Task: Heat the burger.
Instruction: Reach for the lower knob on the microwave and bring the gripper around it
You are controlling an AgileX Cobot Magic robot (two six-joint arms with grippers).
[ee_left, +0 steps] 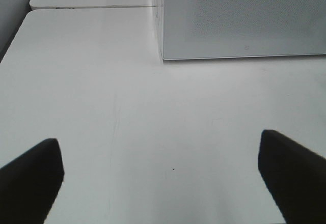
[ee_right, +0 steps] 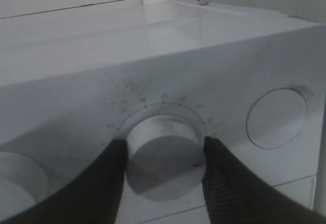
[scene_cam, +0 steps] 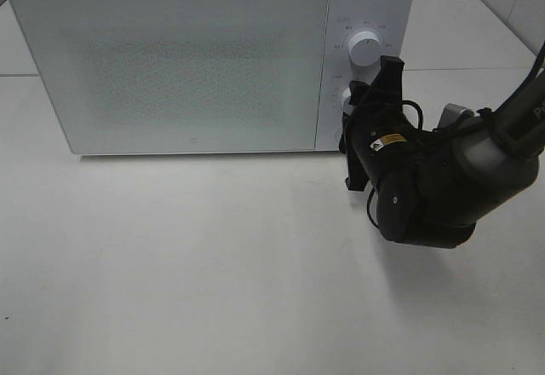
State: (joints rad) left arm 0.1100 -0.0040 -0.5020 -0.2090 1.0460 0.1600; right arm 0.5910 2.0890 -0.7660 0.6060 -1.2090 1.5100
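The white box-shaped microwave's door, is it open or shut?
Shut. The frosted grey door lies flush with the white control panel, no interior showing.

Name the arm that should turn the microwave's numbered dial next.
Right, most likely: the right gripper clasps the numbered dial on the microwave, while the left gripper hangs open over the table, away from the controls.

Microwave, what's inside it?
Nothing inside shows. The microwave door is shut, and its frosted, speckled front covers everything behind it. Outside, the right gripper grips the lower knob.
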